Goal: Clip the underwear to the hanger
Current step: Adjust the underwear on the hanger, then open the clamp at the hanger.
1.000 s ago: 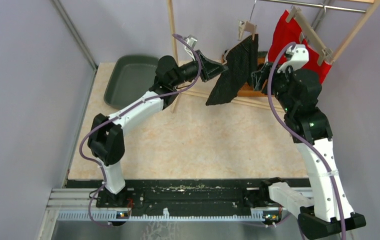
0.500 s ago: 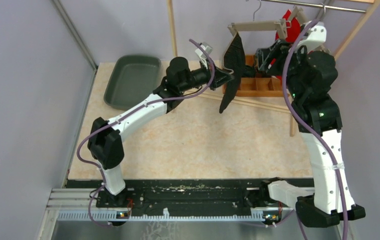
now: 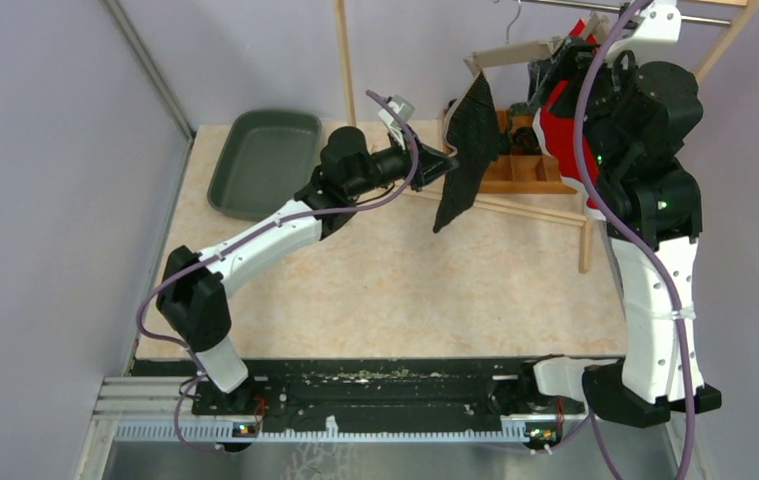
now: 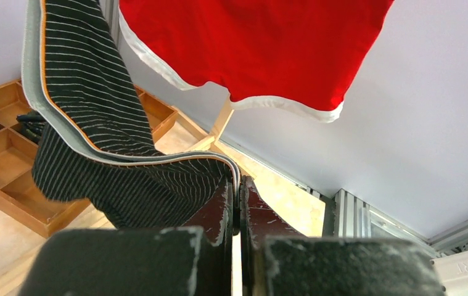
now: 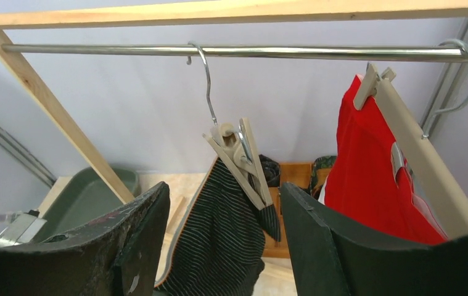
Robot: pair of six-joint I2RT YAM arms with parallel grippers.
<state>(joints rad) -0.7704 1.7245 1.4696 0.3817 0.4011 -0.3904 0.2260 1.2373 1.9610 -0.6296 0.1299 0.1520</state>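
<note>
Left claw (image 4: pixel 238 202): fully closed, its 2 fingers pinching the grey-and-orange waistband edge of the black striped underwear (image 4: pixel 89 117). From this pinch the fabric runs up and away from the claw towards the hanger. Below and beyond the claw, a wooden divider tray (image 4: pixel 6 163) lies on the counter (image 3: pixel 385 280). A red garment (image 4: pixel 250 43) hangs above and ahead of the claw.

Right claw (image 5: pixel 224 203): jaws spread wide, holding nothing and touching nothing in view. Directly ahead, in line with the gap between its fingers, hangs the beige clip hanger (image 5: pixel 238 154), seen end-on. Its far clip grips 1 upper corner of the underwear, which droops below it. The hanger's hook sits on the metal rail (image 5: pixel 293 52) above the claw. To the claw's right, the red garment is clipped to a 2nd hanger (image 5: pixel 413 163) on the same rail. Down and to the left of the claw, a green tub (image 5: pixel 89 191) rests on the counter.
</note>
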